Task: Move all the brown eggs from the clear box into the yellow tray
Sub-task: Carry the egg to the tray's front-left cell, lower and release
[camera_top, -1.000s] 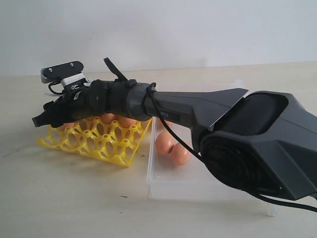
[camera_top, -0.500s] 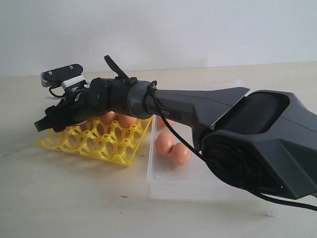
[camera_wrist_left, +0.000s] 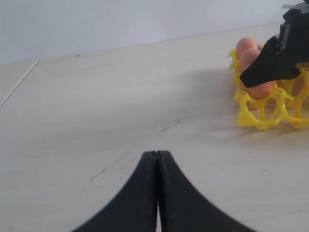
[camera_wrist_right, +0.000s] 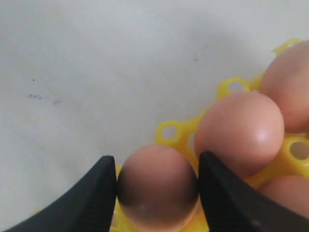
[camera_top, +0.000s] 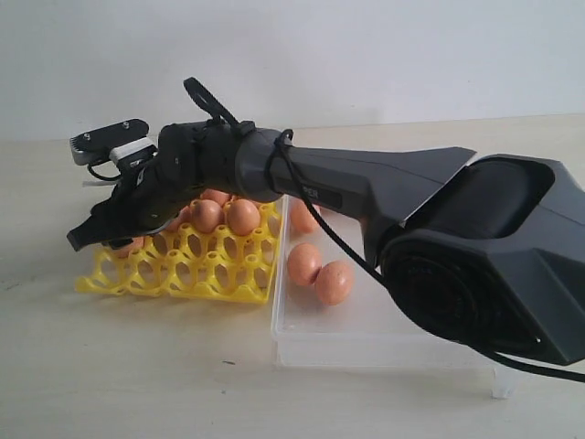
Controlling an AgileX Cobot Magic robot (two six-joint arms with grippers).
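Observation:
The yellow tray lies left of the clear box and holds several brown eggs in its far cups. Three more eggs show in the box. My right gripper reaches across to the tray's left corner. In the right wrist view both of its fingers press the sides of a brown egg sitting in a corner cup of the tray. My left gripper is shut on nothing over bare table, left of the tray.
The right arm's dark body hangs over the box's right half and hides part of it. The beige table spreads in front of tray and box. A pale wall stands behind.
The right gripper has sunk a little at the tray's left corner. The tray has swung round and now lies squarer to the box, with more eggs showing.

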